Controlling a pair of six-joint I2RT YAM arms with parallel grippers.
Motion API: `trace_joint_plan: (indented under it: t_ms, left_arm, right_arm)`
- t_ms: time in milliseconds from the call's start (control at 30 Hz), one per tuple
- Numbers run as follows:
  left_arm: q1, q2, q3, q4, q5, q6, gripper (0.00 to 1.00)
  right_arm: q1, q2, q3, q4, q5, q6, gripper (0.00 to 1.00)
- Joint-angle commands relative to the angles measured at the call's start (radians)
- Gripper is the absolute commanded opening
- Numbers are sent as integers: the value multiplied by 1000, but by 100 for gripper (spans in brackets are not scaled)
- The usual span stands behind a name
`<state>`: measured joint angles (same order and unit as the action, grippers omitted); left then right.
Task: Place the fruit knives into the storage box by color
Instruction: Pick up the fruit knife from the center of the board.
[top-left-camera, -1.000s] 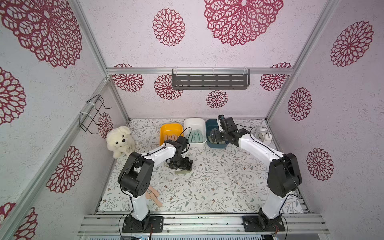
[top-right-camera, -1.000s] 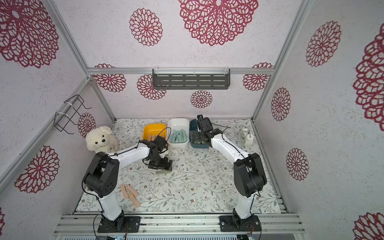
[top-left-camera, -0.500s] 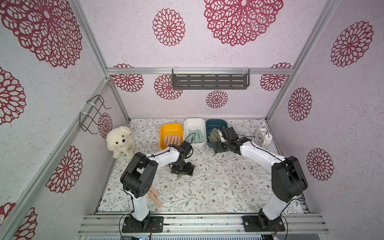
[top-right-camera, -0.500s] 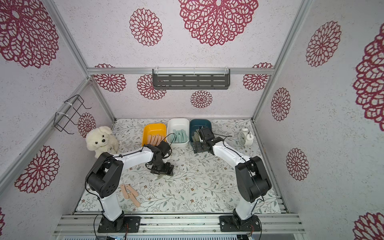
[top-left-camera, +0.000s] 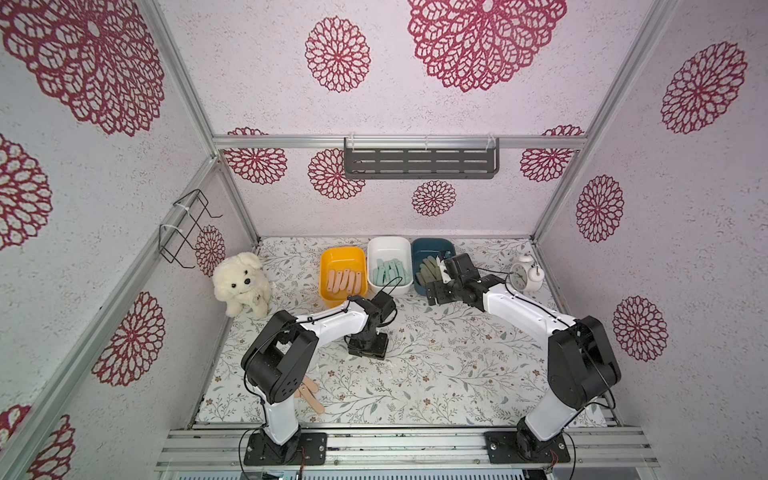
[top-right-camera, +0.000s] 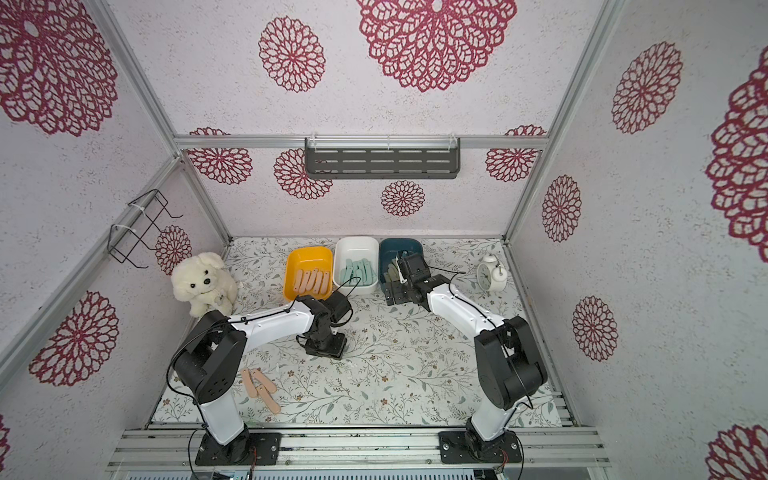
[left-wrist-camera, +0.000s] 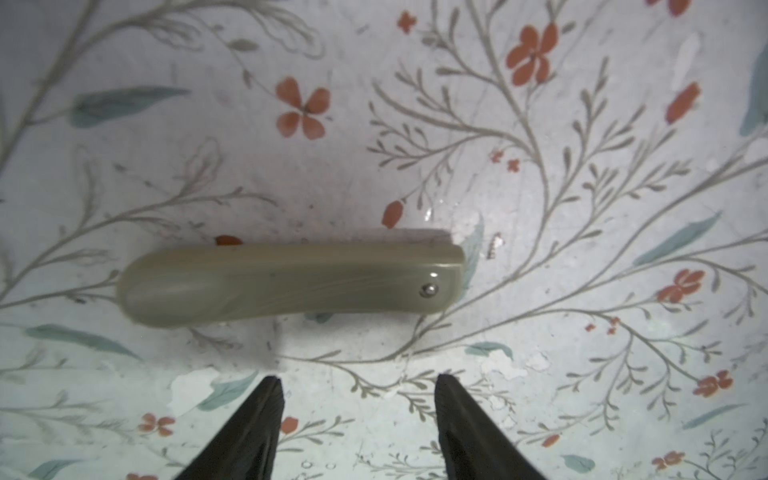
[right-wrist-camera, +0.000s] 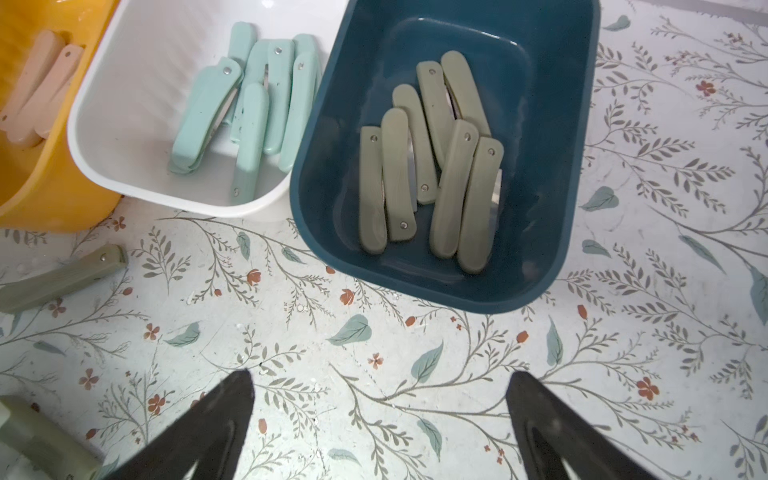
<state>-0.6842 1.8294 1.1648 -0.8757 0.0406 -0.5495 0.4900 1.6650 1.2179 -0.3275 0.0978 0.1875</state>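
Left hand (left-wrist-camera: 357, 379) over sage-green knife (left-wrist-camera: 291, 282) on table (left-wrist-camera: 582, 291).
Jaws apart, seemingly gripping nothing; next, pinch it for the blue box (right-wrist-camera: 561, 208). Right hand (right-wrist-camera: 379, 374) spread, empty.

Centre of the mat (top-left-camera: 436, 374) is wide open between left arm (top-left-camera: 332, 324) and right arm (top-left-camera: 523, 311). At 12 o'clock yellow bin (top-left-camera: 343, 255), white bin (top-left-camera: 389, 245), blue bin (top-left-camera: 430, 247) wall things off; plush (top-left-camera: 243, 284) at 10, clock (top-left-camera: 524, 274) at 2. Loose pink knives (top-right-camera: 259, 388) clutter 7, by left arm's base.
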Motion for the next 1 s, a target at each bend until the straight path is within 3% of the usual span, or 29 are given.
trace_joint_plan:
  t_ms: [0,267,667,967]
  left_arm:
    - [9,25,-1,-9,-44,-12,66]
    - [57,72,38,38,-40,-2,86]
    - [77,191,138,57,-29,16,100]
    - [81,234,190,64,-31,14,97]
  right_arm:
    - [5,-53,-2,5,-16,16,99]
    - [-3,-70,-6,8,-86,17,99]
    - [-60,-133,-21,-27,-124,22,99]
    - [-70,-168,-40,-38,-128,26,99]
